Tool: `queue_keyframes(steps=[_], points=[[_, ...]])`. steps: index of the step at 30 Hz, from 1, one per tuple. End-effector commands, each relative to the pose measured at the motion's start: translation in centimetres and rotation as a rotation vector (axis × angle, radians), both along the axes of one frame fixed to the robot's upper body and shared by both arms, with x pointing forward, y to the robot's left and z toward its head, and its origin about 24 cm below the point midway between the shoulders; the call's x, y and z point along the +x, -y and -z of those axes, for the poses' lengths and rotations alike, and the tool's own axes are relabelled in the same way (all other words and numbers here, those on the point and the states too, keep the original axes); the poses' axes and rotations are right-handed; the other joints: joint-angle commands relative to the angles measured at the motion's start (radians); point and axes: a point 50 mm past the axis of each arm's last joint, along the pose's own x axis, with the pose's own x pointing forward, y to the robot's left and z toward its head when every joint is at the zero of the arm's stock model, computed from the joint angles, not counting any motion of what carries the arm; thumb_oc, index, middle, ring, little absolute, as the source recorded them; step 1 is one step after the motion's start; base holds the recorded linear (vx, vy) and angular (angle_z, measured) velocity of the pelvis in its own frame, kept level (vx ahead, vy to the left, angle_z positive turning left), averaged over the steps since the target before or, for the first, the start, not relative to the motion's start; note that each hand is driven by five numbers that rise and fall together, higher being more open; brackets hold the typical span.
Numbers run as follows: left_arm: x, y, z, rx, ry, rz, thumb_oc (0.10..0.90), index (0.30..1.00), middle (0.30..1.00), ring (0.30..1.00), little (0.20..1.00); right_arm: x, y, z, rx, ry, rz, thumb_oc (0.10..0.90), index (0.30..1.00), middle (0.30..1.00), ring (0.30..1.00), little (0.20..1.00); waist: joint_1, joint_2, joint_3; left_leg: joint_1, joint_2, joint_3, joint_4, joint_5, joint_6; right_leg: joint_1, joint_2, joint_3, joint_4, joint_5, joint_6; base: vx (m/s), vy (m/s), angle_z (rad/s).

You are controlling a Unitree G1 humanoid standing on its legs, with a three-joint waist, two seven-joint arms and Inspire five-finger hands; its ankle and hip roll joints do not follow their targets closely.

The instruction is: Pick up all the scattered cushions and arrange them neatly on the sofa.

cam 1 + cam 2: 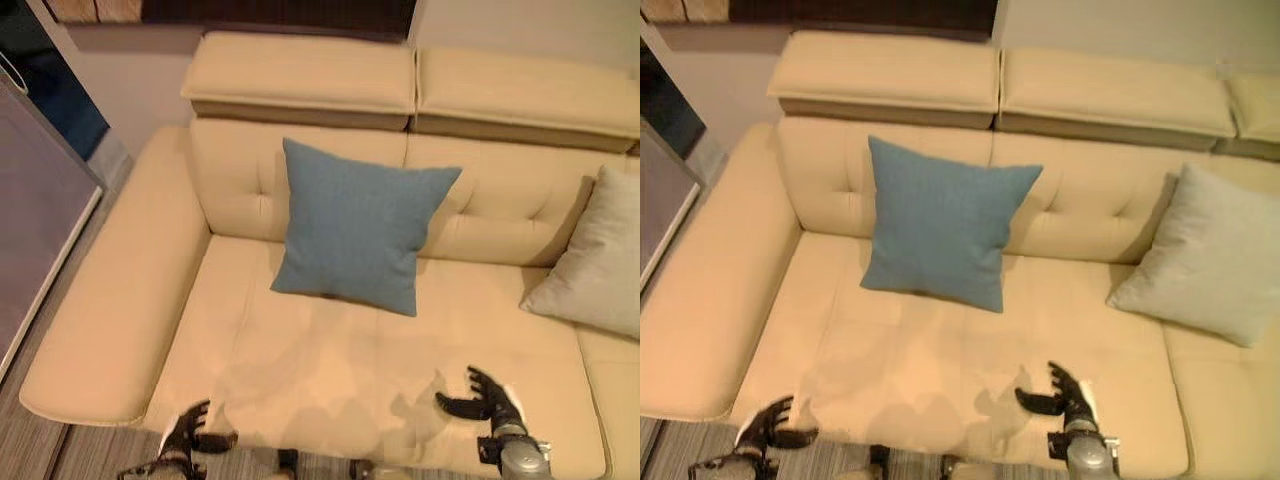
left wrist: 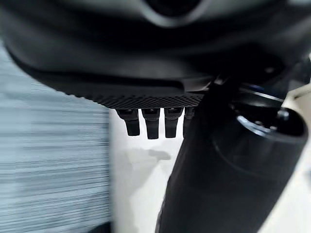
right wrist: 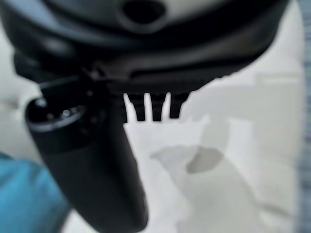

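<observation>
Cushions: a square blue fabric cushion (image 1: 358, 225) leans upright against the beige leather sofa (image 1: 120, 290) backrest at frame centre; a pale grey cushion (image 1: 600, 255) leans at right. Left hand (image 1: 185, 432), lower left, and right hand (image 1: 490, 398), lower right, are empty with relaxed fingers.

Striped grey carpet (image 1: 40, 445) runs along the front edge and outer arm side of the seating. Grey panel (image 1: 35, 220) stands beside that arm. Pale wall (image 1: 520, 25) behind; dark framed picture on it.
</observation>
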Motion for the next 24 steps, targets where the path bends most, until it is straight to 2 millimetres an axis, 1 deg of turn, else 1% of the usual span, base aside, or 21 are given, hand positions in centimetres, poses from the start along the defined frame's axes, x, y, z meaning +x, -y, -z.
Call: queue_keyframes(steps=[1, 4, 5, 7, 8, 9, 10, 11, 12, 13, 14, 15, 16, 17, 18, 19, 20, 21, 22, 23, 24], points=[[1.3, -0.4, -0.3, 0.06, 0.013, 0.085, 0.8, 0.9, 0.9, 0.9, 0.9, 0.3, 0.8, -0.7, -0.014, 0.046, -0.01, 0.8, 0.9, 0.9, 0.9, 0.9, 0.017, -0.015, -0.042, 0.035, 0.023, 0.047, 0.003, -0.04, -0.031, 0.049, -0.023, 0.008, 0.008, -0.093, 0.073, -0.03, -0.077, 0.03], [0.9, -0.4, 0.0, 0.067, -0.016, 0.085, 0.8, 0.9, 0.9, 0.9, 0.9, -0.4, 0.4, 0.2, 0.002, -0.006, -0.005, 0.8, 0.9, 0.9, 0.9, 0.9, 0.021, -0.017, -0.034, 0.041, 0.031, 0.046, 0.005, -0.035, -0.033, 0.06, -0.013, 0.009, 0.008, -0.103, 0.067, -0.07, -0.068, 0.02], [1.1, -0.2, 0.1, 0.068, -0.019, 0.088, 0.8, 0.9, 0.9, 0.9, 0.9, -0.8, 0.3, 0.7, 0.012, -0.035, 0.018, 0.8, 0.9, 0.9, 0.9, 0.9, 0.024, -0.016, -0.028, 0.031, 0.036, 0.041, 0.014, -0.031, -0.037, 0.06, -0.009, 0.005, 0.008, -0.11, 0.064, -0.22, -0.109, 0.05], [1.9, 0.2, 0.0, 0.07, -0.002, 0.098, 0.8, 0.9, 0.9, 0.9, 0.9, -1.1, 0.3, 1.2, -0.008, -0.084, 0.008, 0.8, 0.9, 0.9, 0.9, 0.9, 0.031, -0.026, -0.012, -0.009, 0.036, 0.03, 0.081, -0.038, -0.039, 0.057, -0.011, -0.002, 0.008, -0.112, 0.061, -0.26, -0.069, 0.28], [2.4, 0.4, -0.1, 0.068, 0.01, 0.104, 0.8, 0.9, 0.9, 0.9, 0.9, -1.1, 0.4, 1.3, -0.014, -0.096, 0.002, 0.8, 0.9, 0.9, 0.9, 0.9, 0.031, -0.035, -0.003, -0.027, 0.028, 0.022, 0.129, -0.07, -0.035, 0.051, -0.019, -0.004, 0.008, -0.103, 0.058, -0.36, -0.018, 0.42], [3.2, 0.8, -0.2, 0.058, 0.028, 0.11, 0.8, 0.9, 0.9, 0.9, 0.9, -1.1, 0.6, 1.4, -0.03, -0.114, 0.002, 0.8, 0.9, 0.9, 0.9, 0.9, 0.024, -0.054, 0.01, -0.036, 0.009, 0.009, 0.222, -0.144, -0.026, 0.038, -0.04, -0.008, 0.008, -0.087, 0.058, -0.37, 0.014, 0.34], [3.4, 0.9, -0.3, 0.054, 0.033, 0.113, 0.8, 0.9, 0.9, 0.9, 0.9, -1.4, 0.7, 1.5, -0.027, -0.129, 0.01, 0.8, 0.9, 0.9, 0.9, 0.9, 0.019, -0.059, 0.01, -0.027, 0.008, 0.01, 0.245, -0.157, -0.022, 0.029, -0.047, -0.011, 0.008, -0.079, 0.059, -0.39, 0.066, 0.36], [3.6, 1.2, -0.2, 0.047, 0.038, 0.115, 0.8, 0.9, 0.9, 0.9, 0.9, -2.0, 0.7, 1.9, -0.017, -0.155, 0.025, 0.8, 0.9, 0.9, 0.9, 0.9, 0.01, -0.062, 0.005, 0.001, 0.015, 0.001, 0.311, -0.181, -0.02, 0.015, -0.054, -0.018, 0.008, -0.06, 0.058, -0.29, 0.121, 0.3], [3.8, 1.3, -0.2, 0.052, 0.041, 0.121, 0.8, 0.9, 0.9, 0.9, 0.9, -2.4, 0.7, 2.2, -0.016, -0.183, 0.027, 0.8, 0.9, 0.9, 0.9, 0.9, 0.005, -0.067, -0.003, 0.038, 0.009, -0.027, 0.355, -0.184, -0.024, 0.004, -0.06, -0.02, 0.008, -0.037, 0.059, -0.26, 0.161, 0.26], [3.9, 1.6, -0.2, 0.051, 0.044, 0.127, 0.8, 0.9, 0.9, 0.9, 0.9, -2.8, 0.7, 2.3, -0.016, -0.201, 0.032, 0.8, 0.9, 0.9, 0.9, 0.9, 0.001, -0.062, -0.005, 0.058, 0.006, -0.049, 0.359, -0.189, -0.027, 0.001, -0.059, -0.022, 0.008, -0.028, 0.063, -0.21, 0.217, 0.33], [4.2, 2.1, -0.2, 0.043, 0.047, 0.14, 0.8, 0.9, 0.9, 0.9, 0.9, -3.2, 0.5, 2.7, -0.018, -0.234, 0.03, 0.8, 0.9, 0.9, 0.9, 0.9, -0.011, -0.052, -0.01, 0.101, 0.003, -0.056, 0.297, -0.216, -0.027, -0.013, -0.056, -0.026, 0.008, -0.01, 0.07, -0.23, 0.292, 0.41], [4.4, 2.4, -0.1, 0.036, 0.046, 0.148, 0.8, 0.9, 0.9, 0.9, 0.9, -3.5, 0.4, 2.9, -0.019, -0.256, 0.038, 0.8, 0.9, 0.9, 0.9, 0.9, -0.019, -0.051, -0.013, 0.141, -0.013, -0.054, 0.217, -0.259, -0.011, -0.044, -0.065, -0.028, 0.013, 0.018, 0.084, -0.27, 0.305, 0.43], [4.6, 2.5, -0.2, 0.037, 0.051, 0.153, 0.8, 0.9, 0.9, 0.9, 0.9, -3.5, 0.4, 2.9, -0.024, -0.262, 0.035, 0.8, 0.9, 0.9, 0.9, 0.9, -0.022, -0.052, -0.006, 0.139, -0.024, -0.057, 0.202, -0.273, -0.001, -0.068, -0.075, -0.024, 0.019, 0.032, 0.092, -0.29, 0.28, 0.34], [4.9, 2.5, -0.3, 0.042, 0.058, 0.153, 0.8, 0.9, 0.9, 0.9, 0.9, -3.4, 0.3, 3.0, -0.032, -0.268, 0.034, 0.8, 0.9, 0.9, 0.9, 0.9, -0.021, -0.056, 0.003, 0.128, -0.04, -0.065, 0.199, -0.276, 0.007, -0.088, -0.086, -0.024, 0.02, 0.045, 0.102, -0.18, 0.143, 0.17], [4.9, 2.5, -0.3, 0.042, 0.058, 0.153, 0.8, 0.9, 0.9, 0.9, 0.9, -3.4, 0.3, 3.0, -0.032, -0.267, 0.034, 0.8, 0.9, 0.9, 0.9, 0.9, -0.022, -0.057, 0.002, 0.127, -0.041, -0.066, 0.199, -0.275, 0.007, -0.089, -0.087, -0.024, 0.02, 0.045, 0.102, -0.28, 0.211, -0.13], [5.1, 2.3, -0.3, 0.053, 0.055, 0.156, 0.8, 0.9, 0.9, 0.9, 0.9, -3.4, 0.0, 3.1, -0.036, -0.287, 0.025, 0.8, 0.9, 0.9, 0.9, 0.9, -0.014, -0.069, 0.016, 0.108, -0.073, -0.078, 0.192, -0.271, 0.022, -0.113, -0.104, -0.026, 0.021, 0.055, 0.118, -0.38, 0.278, -0.02], [4.5, 2.0, -0.1, 0.058, 0.037, 0.142, 0.8, 0.9, 0.9, 0.9, 0.9, -3.6, -0.5, 3.4, -0.047, -0.306, -0.007, 0.8, 0.9, 0.9, 0.9, 0.9, 0.003, -0.074, 0.027, 0.105, -0.09, -0.075, 0.171, -0.262, 0.035, -0.13, -0.12, -0.045, 0.026, 0.047, 0.127, -0.54, 0.368, 0.02], [3.8, 1.3, 0.0, 0.074, 0.007, 0.114, 0.8, 0.9, 0.9, 0.9, 0.9, -3.4, -0.8, 3.5, -0.046, -0.322, -0.022, 0.8, 0.9, 0.9, 0.9, 0.9, 0.01, -0.083, 0.042, 0.102, -0.094, -0.064, 0.162, -0.246, 0.041, -0.152, -0.131, -0.056, 0.054, 0.048, 0.135, -0.44, 0.266, 0.36], [3.7, 1.1, 0.0, 0.08, -0.001, 0.11, 0.8, 0.9, 0.9, 0.9, 0.9, -3.4, -0.8, 3.5, -0.049, -0.325, -0.025, 0.8, 0.9, 0.9, 0.9, 0.9, 0.012, -0.084, 0.048, 0.095, -0.093, -0.06, 0.165, -0.239, 0.046, -0.159, -0.134, -0.058, 0.077, 0.038, 0.136, -0.44, 0.207, 0.06], [3.5, 0.6, 0.0, 0.101, -0.016, 0.126, 0.8, 0.9, 0.9, 0.9, 0.9, -3.4, -0.8, 3.5, -0.056, -0.33, -0.033, 0.8, 0.9, 0.9, 0.9, 0.9, 0.018, -0.08, 0.059, 0.077, -0.094, -0.056, 0.159, -0.216, 0.057, -0.152, -0.132, -0.039, 0.156, 0.003, 0.128, -0.38, 0.169, -0.44], [3.3, 0.4, 0.0, 0.109, -0.032, 0.13, 0.8, 0.9, 0.9, 0.9, 0.9, -3.8, -0.8, 3.6, -0.053, -0.345, -0.028, 0.8, 0.9, 0.9, 0.9, 0.9, 0.03, -0.074, 0.056, 0.074, -0.095, -0.061, 0.145, -0.201, 0.068, -0.119, -0.125, -0.013, 0.222, -0.03, 0.113, -0.31, 0.136, -0.68]])
